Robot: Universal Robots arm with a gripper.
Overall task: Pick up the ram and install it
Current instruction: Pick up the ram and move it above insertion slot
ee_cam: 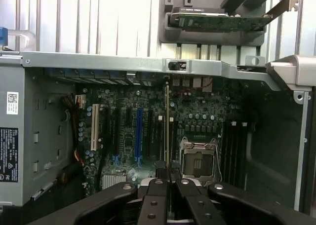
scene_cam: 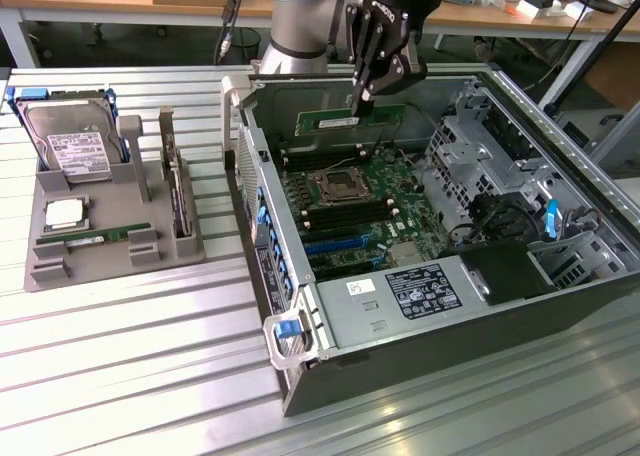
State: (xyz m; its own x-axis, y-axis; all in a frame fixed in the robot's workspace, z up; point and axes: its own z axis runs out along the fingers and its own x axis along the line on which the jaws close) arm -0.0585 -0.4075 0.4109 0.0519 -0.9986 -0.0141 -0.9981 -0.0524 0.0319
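My black two-fingered gripper (scene_cam: 365,103) is closed down narrow on the ram (scene_cam: 349,121), a long, thin green circuit-board stick with a pale label; I pinch it by its upper edge toward the exterior view's right end, so most of its length juts out to that view's left. The ram hangs level, clear of everything, inside the open grey metal computer case (scene_cam: 251,176), above the far part of the green motherboard (scene_cam: 350,204); it is not seated in any slot. In the wrist view the ram (ee_cam: 167,126) shows edge-on as a thin line running out from between my fingers (ee_cam: 157,198), over the board and just beside the square silver processor socket (ee_cam: 198,158); the long black memory slots (ee_cam: 231,151) lie on the socket's other side. In the exterior view the socket (scene_cam: 333,186) sits below and nearer than the ram, with black slots (scene_cam: 352,216) flanking it. On the exterior view's left, well apart from the case, a grey moulded plastic tray (scene_cam: 60,188) rests on the ribbed aluminium table (scene_cam: 120,356); it holds a silver hard drive with a white label (scene_cam: 70,141) standing tilted, a dark expansion card with a metal bracket (scene_cam: 178,191) on edge, a square silver processor chip (scene_cam: 65,214) lying flat, and a second green memory stick (scene_cam: 95,238) lying in its groove.
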